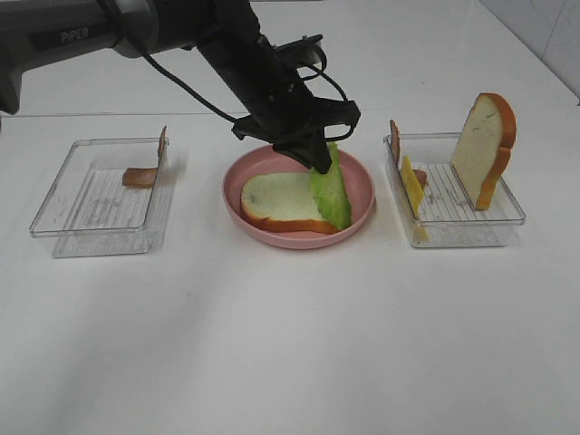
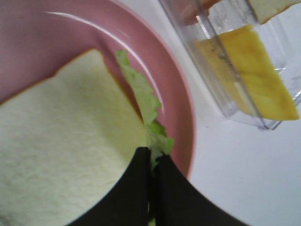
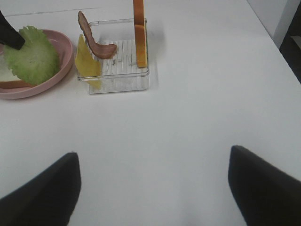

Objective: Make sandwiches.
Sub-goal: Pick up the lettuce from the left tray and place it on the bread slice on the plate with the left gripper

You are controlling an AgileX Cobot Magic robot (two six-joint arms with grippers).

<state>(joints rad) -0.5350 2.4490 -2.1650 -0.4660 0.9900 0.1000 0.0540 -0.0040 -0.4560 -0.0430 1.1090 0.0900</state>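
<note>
White tabletop (image 1: 290,362) carries everything. Right gripper (image 3: 153,188): fingers spread wide, holding nothing, over bare tabletop. Round pink plate (image 1: 364,178) sits between two clear plastic trays. White bread slice with orange-brown crust (image 1: 276,199) lies flat in the plate. Left gripper (image 1: 319,163) is clamped on a green lettuce leaf (image 1: 332,192) standing on edge at that slice's right side. Right tray (image 1: 458,231) holds an upright second bread slice (image 1: 485,145), a yellow cheese slice (image 1: 412,186) and a brown-red bacon strip (image 3: 96,44). Left tray (image 1: 91,222) holds another bacon strip (image 1: 140,177).

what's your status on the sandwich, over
Left gripper shut on lettuce leaf, upright along the bread slice on pink plate. Right gripper open, over table. Nothing blocking.
</note>
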